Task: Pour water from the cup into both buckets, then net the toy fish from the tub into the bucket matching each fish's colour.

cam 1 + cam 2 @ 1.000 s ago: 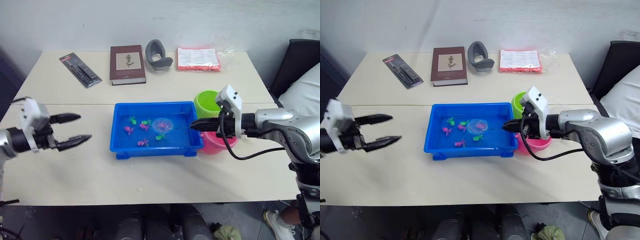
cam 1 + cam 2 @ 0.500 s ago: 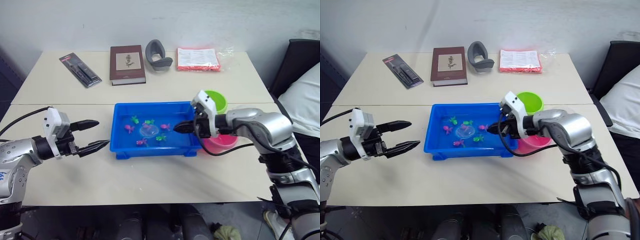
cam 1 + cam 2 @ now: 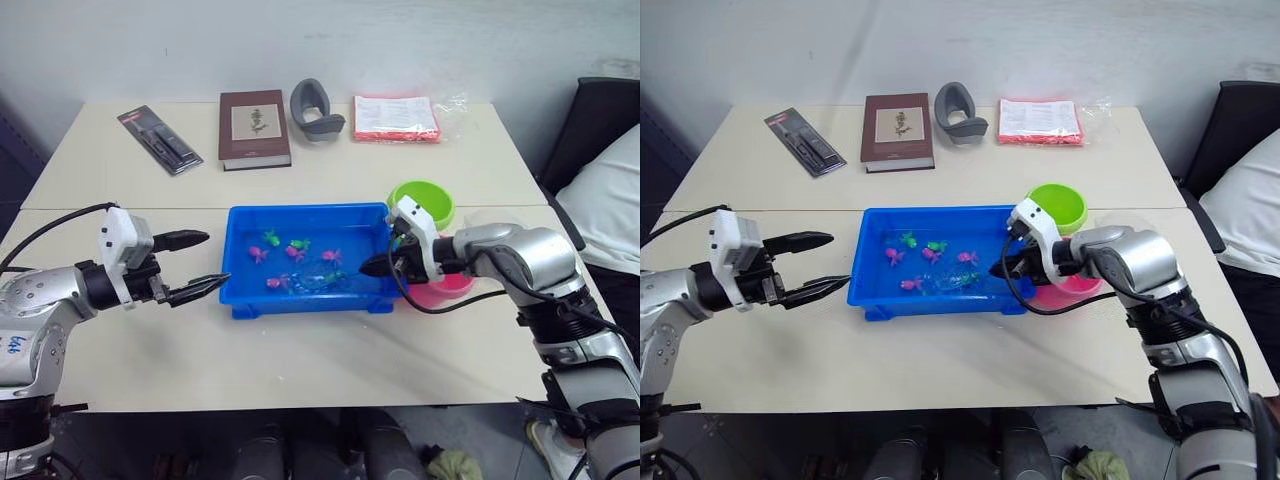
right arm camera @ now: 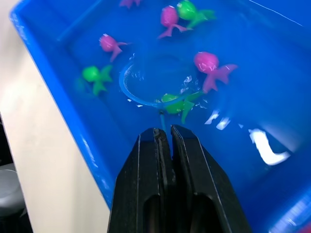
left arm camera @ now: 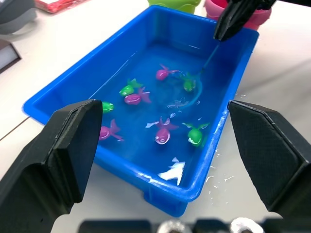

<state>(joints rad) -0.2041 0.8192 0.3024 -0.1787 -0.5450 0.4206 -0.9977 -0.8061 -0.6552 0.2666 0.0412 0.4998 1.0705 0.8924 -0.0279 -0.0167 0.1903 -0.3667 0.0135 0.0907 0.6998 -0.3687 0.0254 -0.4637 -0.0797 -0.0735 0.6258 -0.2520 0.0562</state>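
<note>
My right gripper (image 4: 165, 138), clamped on the net (image 4: 155, 87) handle, has the hoop submerged in the blue tub (image 3: 240, 298) beside a green fish (image 4: 176, 103) that may slip off if I lift crookedly, while my left gripper (image 3: 195, 262) hangs open.

Shallow blue plastic tub (image 3: 240, 300) sits mid-table; tiny plastic toy fish (image 3: 259, 255) and round hoop net (image 4: 153, 85) inside; lime green bucket (image 3: 425, 196) and pink bucket (image 3: 445, 291) just right; brown hardcover book (image 3: 254, 128) behind.

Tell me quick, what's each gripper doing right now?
Left gripper: open, holding nothing.
Right gripper: shut on the net handle, hoop in the tub.
</note>
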